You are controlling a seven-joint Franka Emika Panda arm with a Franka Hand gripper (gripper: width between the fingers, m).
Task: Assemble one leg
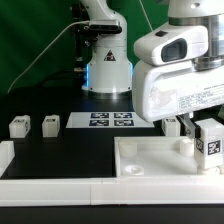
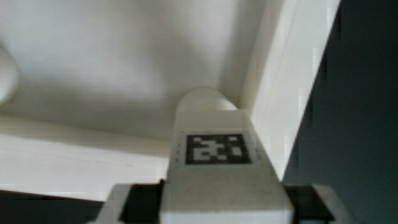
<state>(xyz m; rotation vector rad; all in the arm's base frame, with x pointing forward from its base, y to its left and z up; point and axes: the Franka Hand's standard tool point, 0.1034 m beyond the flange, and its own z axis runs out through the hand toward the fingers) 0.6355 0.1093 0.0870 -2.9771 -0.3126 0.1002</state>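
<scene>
While gripper (image 2: 210,198) holds it, white leg (image 2: 215,118) (b/w tag (image 2: 217,148))

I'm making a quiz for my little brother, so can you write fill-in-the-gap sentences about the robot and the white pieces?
1. The gripper is shut on a ___ leg with a black-and-white tag.
2. The leg's tip points into a ___ of the big slab.
3. To the exterior view's left of the marker board, ___ loose legs stand on the black table.

Missing words: white, corner, two.
</scene>
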